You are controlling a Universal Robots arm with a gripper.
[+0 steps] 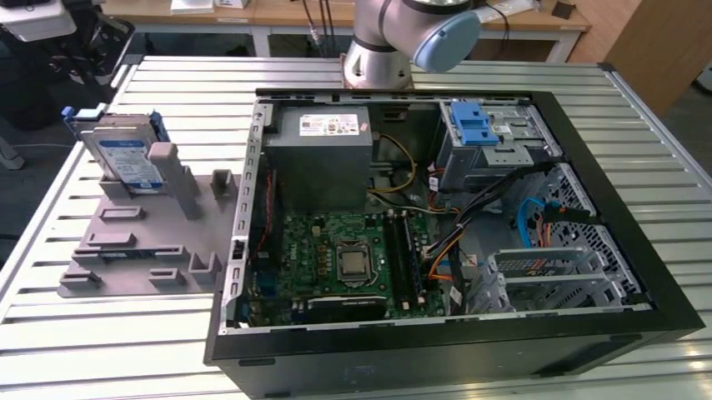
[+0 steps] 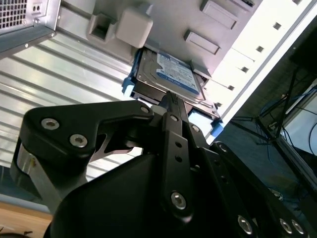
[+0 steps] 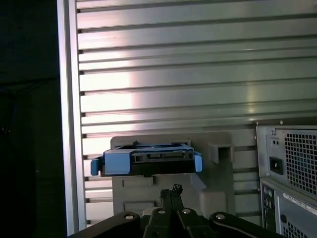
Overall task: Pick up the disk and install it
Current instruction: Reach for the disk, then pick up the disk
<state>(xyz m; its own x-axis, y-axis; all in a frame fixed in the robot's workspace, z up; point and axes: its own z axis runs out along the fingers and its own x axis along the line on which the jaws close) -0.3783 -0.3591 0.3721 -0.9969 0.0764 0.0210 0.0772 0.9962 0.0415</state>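
1. The disk (image 1: 120, 154), a flat silver-grey metal hard drive with a white-and-blue label and blue plastic rails, stands on edge in a grey plastic slotted fixture (image 1: 133, 242). Both sit upper left in the exterior view, on the ribbed aluminium tabletop (image 1: 112, 350). The disk is not picked up yet.
2. The black gripper (image 3: 173, 190) hovers near the disk without touching it. Its fingers look closed together on nothing in both wrist views.
3. Step in hand, as judged: approach to grasp. Doing it well calls for fingers opened wider than the disk, squared to its flat faces, and a straight lift out of the slot so the rails do not snag.
4. View differences:
   - The exterior view gives the open black computer case (image 1: 445, 358) and the blue-latched grey metal drive cage (image 1: 489, 133), well apart from the disk.
   - The second wrist view gives the label face (image 2: 168, 74) beyond the gripper (image 2: 168, 96).
   - The first wrist view gives the disk's thin connector edge (image 3: 147, 159) between the rails.
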